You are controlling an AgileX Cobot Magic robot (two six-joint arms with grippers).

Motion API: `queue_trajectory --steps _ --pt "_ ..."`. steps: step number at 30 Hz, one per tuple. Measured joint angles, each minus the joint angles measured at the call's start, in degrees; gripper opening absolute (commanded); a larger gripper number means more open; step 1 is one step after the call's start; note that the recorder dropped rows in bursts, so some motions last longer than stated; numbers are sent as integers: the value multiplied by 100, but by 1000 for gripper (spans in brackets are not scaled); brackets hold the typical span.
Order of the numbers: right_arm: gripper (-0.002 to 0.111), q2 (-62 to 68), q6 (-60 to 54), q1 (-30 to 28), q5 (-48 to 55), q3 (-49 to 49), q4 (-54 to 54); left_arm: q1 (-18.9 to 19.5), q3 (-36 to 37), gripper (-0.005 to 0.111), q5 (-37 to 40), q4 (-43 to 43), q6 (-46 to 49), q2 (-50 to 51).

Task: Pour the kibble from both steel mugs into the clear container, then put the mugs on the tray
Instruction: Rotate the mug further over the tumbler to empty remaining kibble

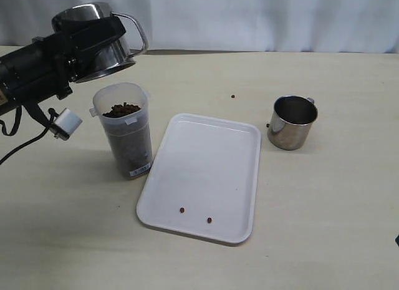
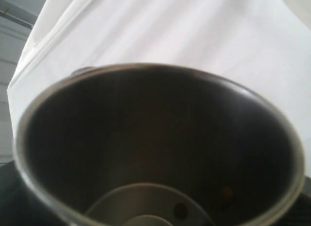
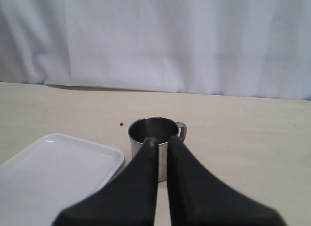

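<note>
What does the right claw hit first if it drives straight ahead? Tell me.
Most likely the short shiny stainless-steel mug standing just ahead; the shut right claw points at it, though depth is unclear.

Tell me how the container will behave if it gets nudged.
The container is tall on a narrow base, so it may tip rather than slide. Kibble fills it almost to the open rim, so it is probably heavy and would spill if toppled.

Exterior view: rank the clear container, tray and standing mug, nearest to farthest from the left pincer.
1. clear container, just under the left pincer and its held mug.
2. tray, middle of the table.
3. standing mug, far right.
</note>
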Motion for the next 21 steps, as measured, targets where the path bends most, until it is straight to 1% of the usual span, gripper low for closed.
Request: queue_trajectory --steps 8,13,21 --pt "5 0 0 0 0 0 0 0 -12 0 87 -2 12 71" --pt "5 0 0 0 0 0 0 0 -122 0 124 245 12 371" --pt "5 0 0 0 0 0 0 0 -130 0 -13 8 12 411"
